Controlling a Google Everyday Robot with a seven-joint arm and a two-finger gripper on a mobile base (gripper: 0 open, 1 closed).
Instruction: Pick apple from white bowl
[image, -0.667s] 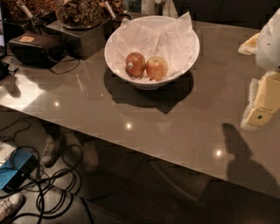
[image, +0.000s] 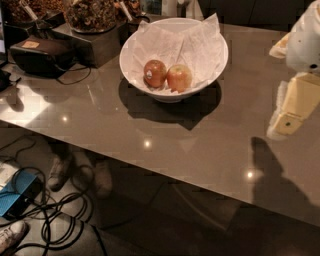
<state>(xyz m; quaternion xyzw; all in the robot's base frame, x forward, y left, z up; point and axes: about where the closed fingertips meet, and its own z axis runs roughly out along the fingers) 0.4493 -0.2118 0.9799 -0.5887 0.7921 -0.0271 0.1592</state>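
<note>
The white bowl (image: 215, 60) stands on the grey-brown table, lined with crumpled white paper. Two apples lie side by side in it. The apple (image: 179, 77) on the right is lighter orange-red with yellowish patches. The left one (image: 155, 73) is darker red with a small pale sticker. My gripper (image: 289, 117) hangs at the right edge of the view, above the table, well to the right of the bowl and apart from it.
A black case (image: 42, 55) with a cable lies at the table's back left. Containers of dark snacks (image: 90, 15) stand behind it. The table's front edge (image: 125, 162) runs diagonally. Cables and a blue box (image: 17, 197) lie on the floor below.
The gripper has shifted slightly; the gripper stays at the right, the apples have not moved.
</note>
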